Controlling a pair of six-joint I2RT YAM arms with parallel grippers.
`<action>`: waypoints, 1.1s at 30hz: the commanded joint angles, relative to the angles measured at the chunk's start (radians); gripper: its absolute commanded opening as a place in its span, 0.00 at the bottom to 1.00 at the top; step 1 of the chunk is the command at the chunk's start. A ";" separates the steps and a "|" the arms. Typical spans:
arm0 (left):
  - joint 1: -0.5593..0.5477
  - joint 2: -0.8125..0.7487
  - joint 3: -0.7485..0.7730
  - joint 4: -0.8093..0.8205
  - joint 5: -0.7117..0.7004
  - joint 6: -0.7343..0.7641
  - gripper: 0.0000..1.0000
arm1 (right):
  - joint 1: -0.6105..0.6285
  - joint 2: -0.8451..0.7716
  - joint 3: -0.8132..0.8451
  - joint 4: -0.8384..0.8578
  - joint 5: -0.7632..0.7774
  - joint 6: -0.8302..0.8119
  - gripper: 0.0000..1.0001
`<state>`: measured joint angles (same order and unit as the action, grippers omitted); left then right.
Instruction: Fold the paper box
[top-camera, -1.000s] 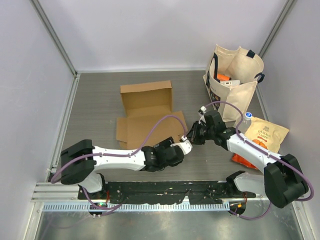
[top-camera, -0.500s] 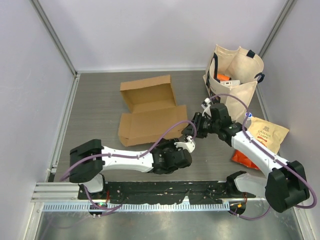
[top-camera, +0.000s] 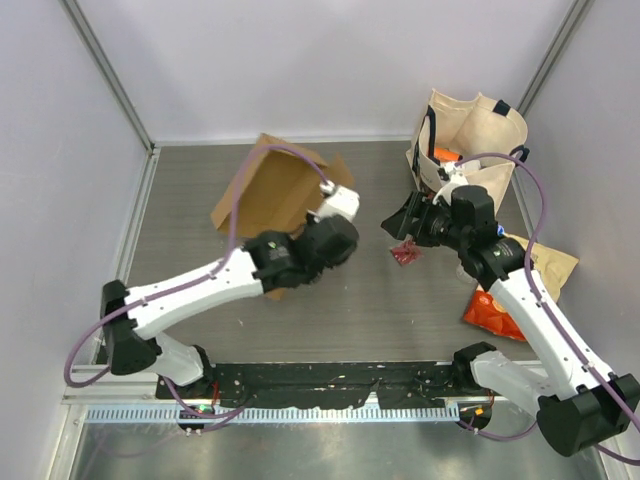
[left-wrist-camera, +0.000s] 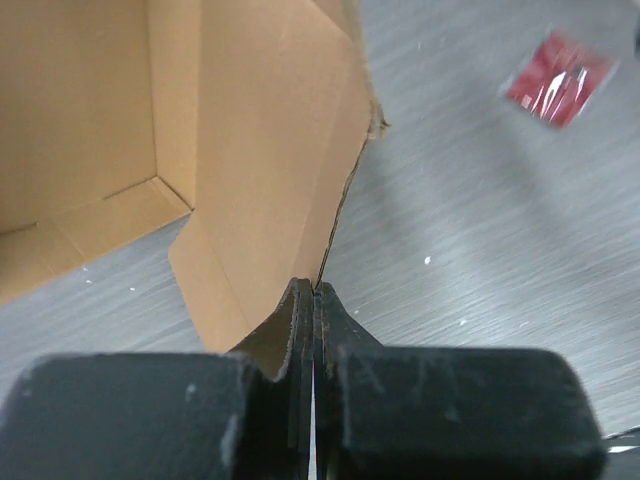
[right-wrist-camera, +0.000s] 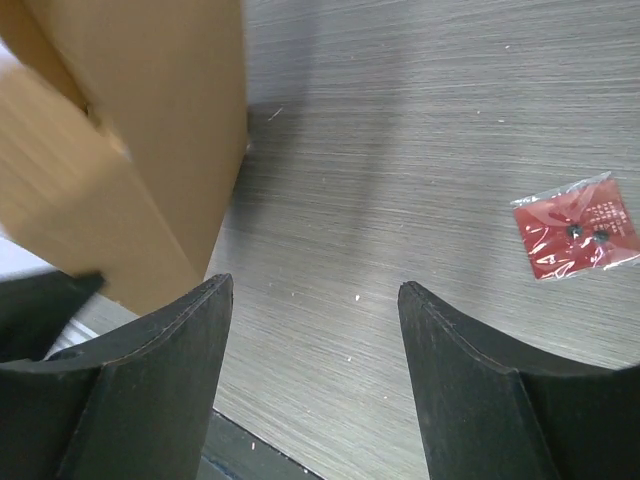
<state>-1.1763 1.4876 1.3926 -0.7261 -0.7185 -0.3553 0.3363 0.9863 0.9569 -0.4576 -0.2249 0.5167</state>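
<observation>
The paper box (top-camera: 265, 190) is plain brown cardboard, partly folded, lifted and tilted above the back-left of the table. My left gripper (top-camera: 337, 193) is shut on its right edge. In the left wrist view the jaws (left-wrist-camera: 315, 292) pinch a thin cardboard flap, and the box (left-wrist-camera: 250, 150) opens away to the left. My right gripper (top-camera: 396, 227) stands open to the right of the box, holding nothing. Its wrist view shows the gripper (right-wrist-camera: 315, 290) over bare table with the box (right-wrist-camera: 130, 130) at the upper left.
A small red packet (top-camera: 406, 253) lies on the table under the right gripper, seen also as the packet (right-wrist-camera: 578, 228) and the packet (left-wrist-camera: 558, 78). A cream tote bag (top-camera: 470, 150) stands at the back right. Snack bags (top-camera: 530, 268) lie by the right wall.
My left gripper shut on the box's edge and raised it up and back to the left. My right gripper opened and drew back to the right. The red packet now lies in view.
</observation>
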 joint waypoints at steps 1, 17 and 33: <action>0.128 -0.108 0.127 -0.113 0.227 -0.266 0.00 | -0.003 0.005 -0.010 0.011 -0.066 -0.021 0.72; 0.739 -0.391 -0.081 0.184 0.542 -0.869 0.00 | 0.569 0.115 -0.003 0.335 0.263 -0.299 0.76; 0.957 -0.383 -0.110 0.260 0.771 -1.001 0.00 | 0.681 0.546 0.321 0.471 0.895 -0.743 0.56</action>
<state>-0.2562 1.1141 1.3025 -0.5629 -0.0605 -1.3067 1.0206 1.5330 1.2041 -0.0498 0.4927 -0.0498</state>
